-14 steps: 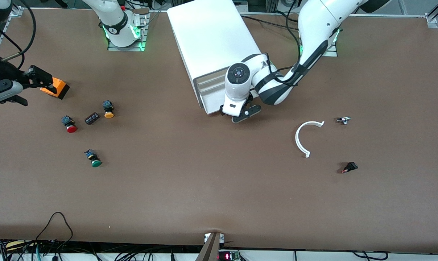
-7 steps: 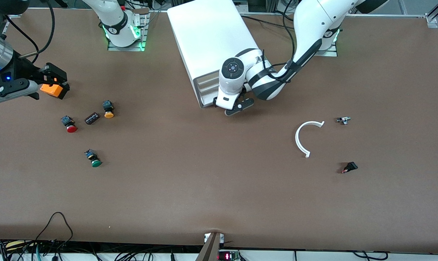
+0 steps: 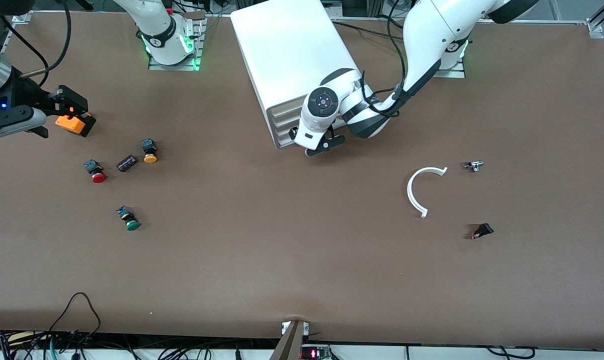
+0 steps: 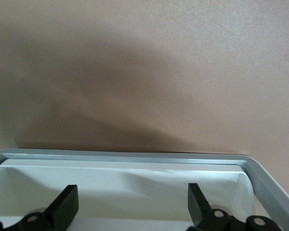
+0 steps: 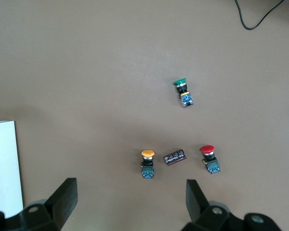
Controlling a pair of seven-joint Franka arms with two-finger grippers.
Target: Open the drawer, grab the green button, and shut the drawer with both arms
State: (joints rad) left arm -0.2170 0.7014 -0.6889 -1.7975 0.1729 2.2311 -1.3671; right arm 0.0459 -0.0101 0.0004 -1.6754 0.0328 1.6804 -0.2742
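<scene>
The left hand point(image 3: 318, 145) sits at the front of the white box-shaped drawer cabinet point(image 3: 294, 60), its black fingers point(image 4: 62, 209) spread wide in front of the grey-rimmed, white-walled drawer point(image 4: 135, 159), which looks only slightly out, though the front view hides most of it under the wrist. The step in hand seems to be closing that drawer. To do it well, the fingers should press squarely on the front and push straight along the drawer's run (the cabinet sits skewed on the brown tabletop point(image 3: 292, 250), so the push must follow that angle), slowly enough that the light cabinet does not slide.

The right hand point(image 3: 57, 107) hovers toward the right arm's end of the tabletop, over an orange block point(image 3: 74, 124), fingers spread and holding nothing. The small green-capped push button point(image 3: 129, 219) lies loose on the tabletop, nearer the front camera than the red-capped button point(image 3: 95, 171) and the orange-yellow-capped button point(image 3: 149, 151), well apart from the cabinet.
</scene>
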